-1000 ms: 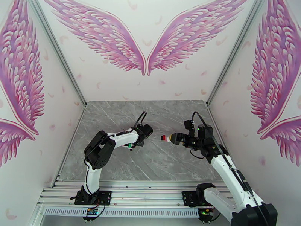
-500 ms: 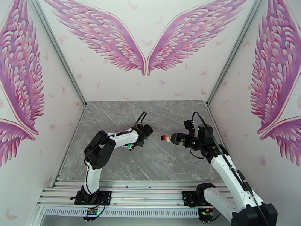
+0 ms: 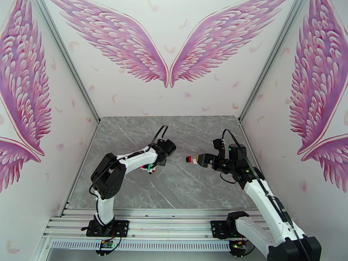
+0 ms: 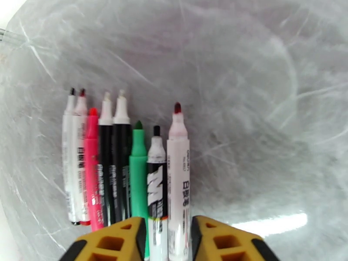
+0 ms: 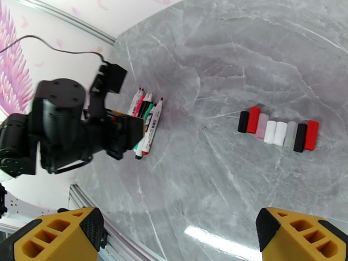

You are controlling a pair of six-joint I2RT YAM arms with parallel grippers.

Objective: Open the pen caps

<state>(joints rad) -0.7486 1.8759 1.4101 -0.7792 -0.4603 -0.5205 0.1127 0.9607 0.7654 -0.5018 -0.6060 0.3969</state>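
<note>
All eight pens (image 4: 130, 170) lie uncapped in a row, with the caps (image 5: 278, 132) lined up at their 3 o'clock. The left gripper (image 4: 168, 231), fingers apart, straddles the end pens. The right gripper (image 5: 179, 225) hangs wide apart. This looks like the final step: lift the left gripper clear without nudging the row.

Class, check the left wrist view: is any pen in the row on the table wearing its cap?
No: all eight pens lie side by side with their writing tips bare.
</note>
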